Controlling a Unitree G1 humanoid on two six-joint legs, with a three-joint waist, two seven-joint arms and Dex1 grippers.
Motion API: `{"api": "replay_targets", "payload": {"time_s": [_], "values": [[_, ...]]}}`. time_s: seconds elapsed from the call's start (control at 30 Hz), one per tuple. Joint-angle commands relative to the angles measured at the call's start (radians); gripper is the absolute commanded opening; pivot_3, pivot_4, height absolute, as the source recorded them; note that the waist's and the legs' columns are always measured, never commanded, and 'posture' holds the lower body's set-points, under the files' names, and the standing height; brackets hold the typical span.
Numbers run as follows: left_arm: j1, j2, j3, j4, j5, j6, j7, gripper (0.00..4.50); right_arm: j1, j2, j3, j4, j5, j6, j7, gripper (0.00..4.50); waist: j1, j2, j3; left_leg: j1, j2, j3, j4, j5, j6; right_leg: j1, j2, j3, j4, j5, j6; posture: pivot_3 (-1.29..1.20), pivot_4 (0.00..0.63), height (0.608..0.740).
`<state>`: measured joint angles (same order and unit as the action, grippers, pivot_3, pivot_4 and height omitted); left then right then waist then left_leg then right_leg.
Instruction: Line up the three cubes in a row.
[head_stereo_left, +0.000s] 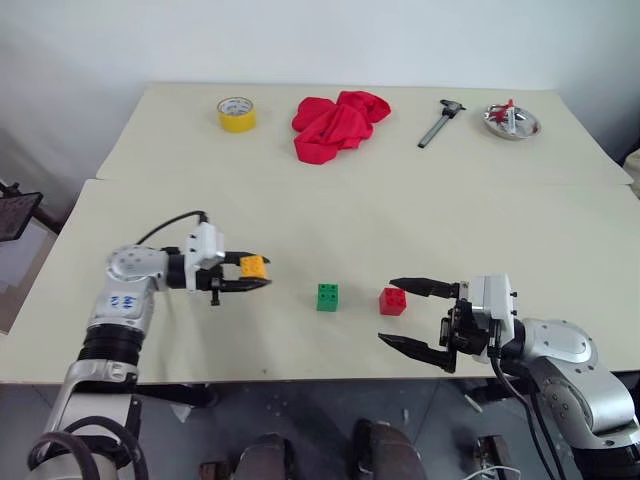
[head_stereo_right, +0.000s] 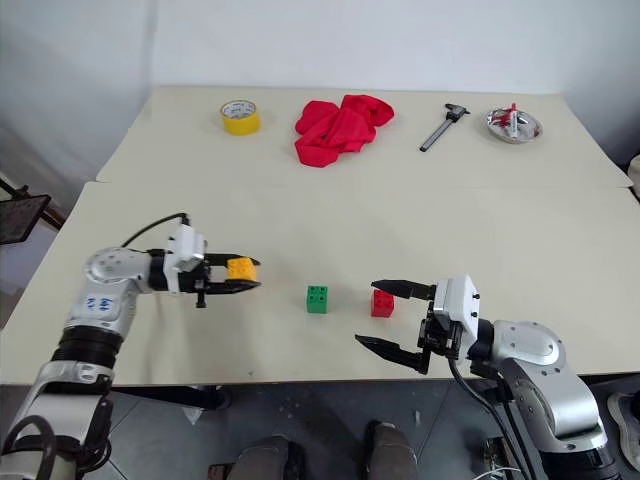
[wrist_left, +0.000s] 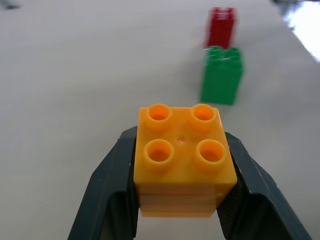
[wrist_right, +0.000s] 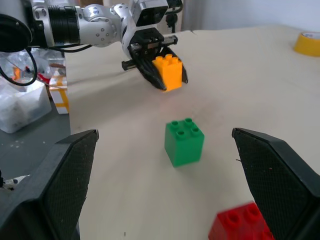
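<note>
My left gripper (head_stereo_left: 258, 271) is shut on the orange-yellow cube (head_stereo_left: 253, 266) and holds it studs up, low over the table's left part. In the left wrist view its black fingers (wrist_left: 107, 187) clamp both sides of the orange-yellow cube (wrist_left: 182, 155). Beyond it the green cube (head_stereo_left: 327, 296) stands on the table, with the red cube (head_stereo_left: 393, 301) a short gap to its right. My right gripper (head_stereo_right: 366, 312) is open and points left. The red cube (wrist_right: 240, 225) sits below its spread fingers near the tips, and the green cube (wrist_right: 184, 141) lies just ahead.
A yellow tape roll (head_stereo_left: 237, 114), a crumpled red cloth (head_stereo_left: 338, 124), a grey caliper-like tool (head_stereo_left: 440, 122) and a metal dish (head_stereo_left: 511, 121) lie along the far table. A seam (head_stereo_left: 400, 184) joins the two tabletops. The front edge (head_stereo_left: 300, 378) runs close below the cubes.
</note>
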<state>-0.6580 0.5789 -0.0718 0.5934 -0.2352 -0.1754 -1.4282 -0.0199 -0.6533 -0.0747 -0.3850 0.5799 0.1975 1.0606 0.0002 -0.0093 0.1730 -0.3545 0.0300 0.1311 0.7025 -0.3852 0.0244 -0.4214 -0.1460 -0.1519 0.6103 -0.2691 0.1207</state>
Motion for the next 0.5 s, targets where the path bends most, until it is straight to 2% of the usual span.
{"api": "replay_targets", "payload": {"time_s": [0.03,0.23,0.3,0.37,0.43,0.5], "values": [[-0.026,-0.008,-0.023,0.067,0.022,-0.065,-0.057,1.54,0.018,-0.020,-0.036,-0.028,0.017,-0.002,0.011,4.50,-0.005,0.000,0.000,0.000,0.000,0.000,0.000,0.000,0.000,0.000,0.000,0.000,0.000,0.000,0.000,0.00,0.150,0.740],[-0.023,-0.001,-0.022,0.107,0.024,-0.084,-0.082,1.54,0.037,-0.028,-0.054,-0.020,0.010,-0.014,0.012,4.50,0.000,0.000,0.000,0.000,0.000,-0.001,0.001,0.000,0.000,0.000,0.000,0.000,0.000,0.000,0.000,0.00,0.150,0.740],[-0.018,0.000,-0.026,0.111,0.032,-0.096,-0.083,2.26,0.035,-0.025,-0.051,-0.009,0.007,-0.018,0.014,4.50,0.001,0.000,0.000,0.000,0.000,-0.001,0.001,0.000,0.000,0.000,-0.001,0.000,0.000,0.000,0.000,0.00,0.150,0.740],[-0.019,-0.006,-0.010,0.104,0.028,-0.112,-0.052,2.67,0.032,-0.025,-0.049,0.004,0.006,-0.019,0.021,4.50,0.001,0.000,0.000,0.000,0.000,-0.001,0.002,0.000,0.000,0.000,-0.001,0.000,0.000,0.000,0.000,0.00,0.150,0.740],[-0.010,0.008,0.023,0.070,0.004,-0.102,-0.025,3.27,0.026,-0.030,-0.053,0.024,0.008,-0.022,0.037,4.50,0.000,0.000,0.000,0.000,0.000,-0.002,0.002,0.000,0.000,0.000,-0.001,0.000,0.000,0.000,0.000,0.00,0.150,0.740],[0.002,0.023,0.045,0.042,-0.012,-0.084,-0.016,3.27,0.020,-0.035,-0.057,0.039,0.009,-0.024,0.051,4.50,-0.001,0.000,0.000,0.000,0.000,-0.002,0.002,0.000,0.000,0.000,-0.001,0.000,0.000,0.000,0.000,0.00,0.150,0.740]]}}
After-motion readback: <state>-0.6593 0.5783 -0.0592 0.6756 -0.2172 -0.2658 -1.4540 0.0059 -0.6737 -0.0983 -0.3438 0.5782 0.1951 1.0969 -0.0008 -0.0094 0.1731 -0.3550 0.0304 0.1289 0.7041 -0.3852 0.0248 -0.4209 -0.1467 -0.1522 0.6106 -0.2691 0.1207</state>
